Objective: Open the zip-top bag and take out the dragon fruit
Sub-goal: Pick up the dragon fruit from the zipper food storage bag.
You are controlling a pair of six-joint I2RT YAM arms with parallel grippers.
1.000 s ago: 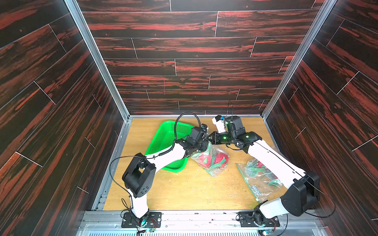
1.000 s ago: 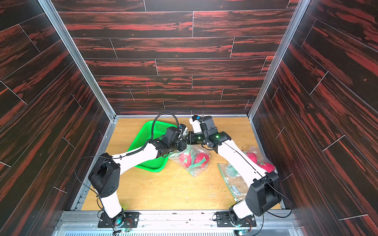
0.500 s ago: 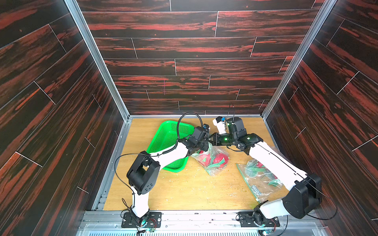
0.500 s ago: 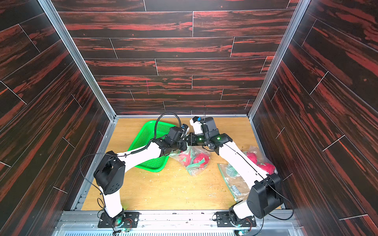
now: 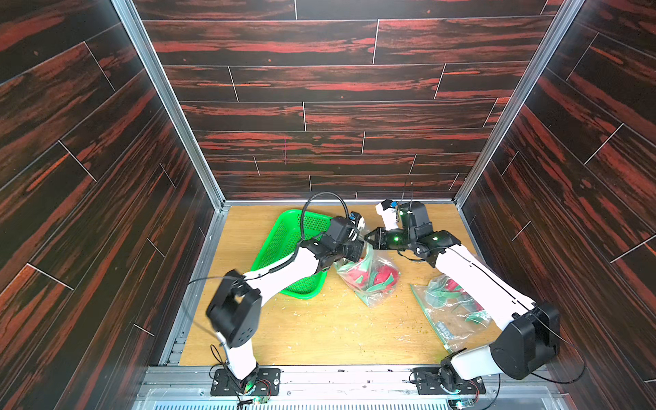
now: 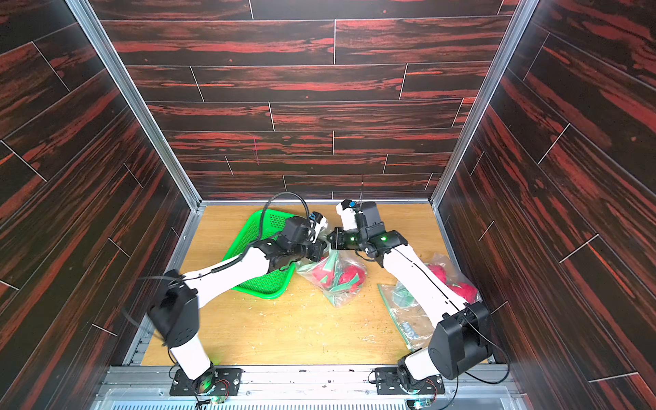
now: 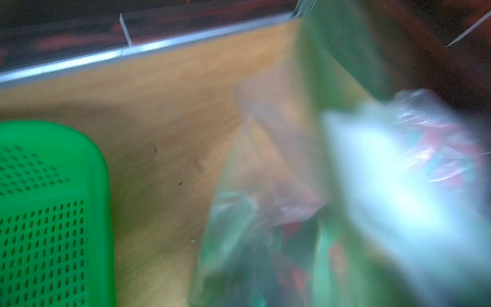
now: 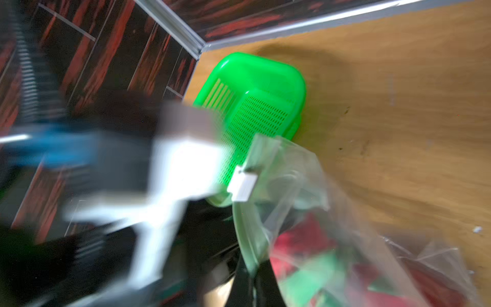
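Left fingers [image 5: 357, 249] and right fingers [image 5: 372, 240] stay clamped on the zip-top bag [image 5: 369, 284] mouth; the left arm swings, dragon fruit [image 5: 385, 275] still inside.

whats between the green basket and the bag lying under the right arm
A second zip-top bag with red dragon fruit inside stands there, its top lifted; both top views show it.

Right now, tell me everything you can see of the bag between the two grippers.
The bag is clear, crinkled plastic with a greenish zip strip and white slider along its top. Red fruit with green leaves shows through. The left gripper and right gripper, both shut, pinch that top edge; its bottom rests on the table, beside the green basket.
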